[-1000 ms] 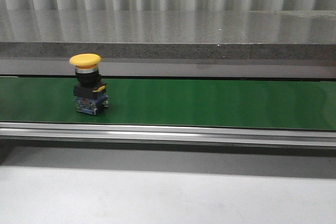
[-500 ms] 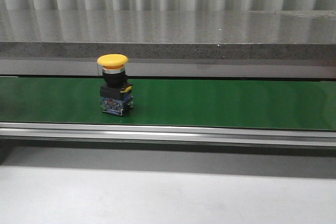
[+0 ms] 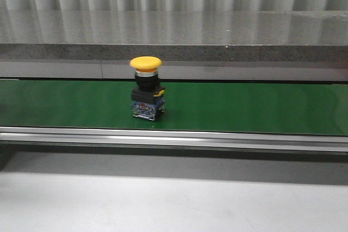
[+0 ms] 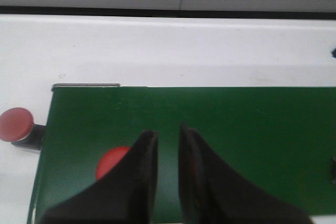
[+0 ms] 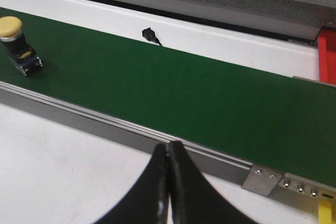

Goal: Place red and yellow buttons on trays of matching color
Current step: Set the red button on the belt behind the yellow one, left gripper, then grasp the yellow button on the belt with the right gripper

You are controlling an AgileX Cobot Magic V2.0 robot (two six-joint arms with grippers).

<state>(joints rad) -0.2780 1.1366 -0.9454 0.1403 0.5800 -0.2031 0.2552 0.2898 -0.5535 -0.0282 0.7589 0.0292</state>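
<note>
**Yellow button on the green belt**

The yellow button (image 3: 146,95) stands upright on the green belt (image 3: 244,107), left of centre in the front view. Left gripper (image 4: 168,137) is slightly parted, holding nothing; right gripper (image 5: 168,153) is clenched, empty.

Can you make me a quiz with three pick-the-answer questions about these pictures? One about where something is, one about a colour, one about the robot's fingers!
1. Where does the yellow button stand?
A. on the green belt
B. on the grey shelf
C. in a gripper

2. What colour are the two buttons by the left gripper?
A. yellow
B. red
C. blue

3. How are the right gripper's fingers?
A. wide open
B. holding a button
C. pressed shut, empty

Answers:
1 A: the front view shows it upright on the belt.
2 B: the left wrist view shows one red button on the belt and another just off its end.
3 C: in the right wrist view the fingers meet with nothing between.
</note>
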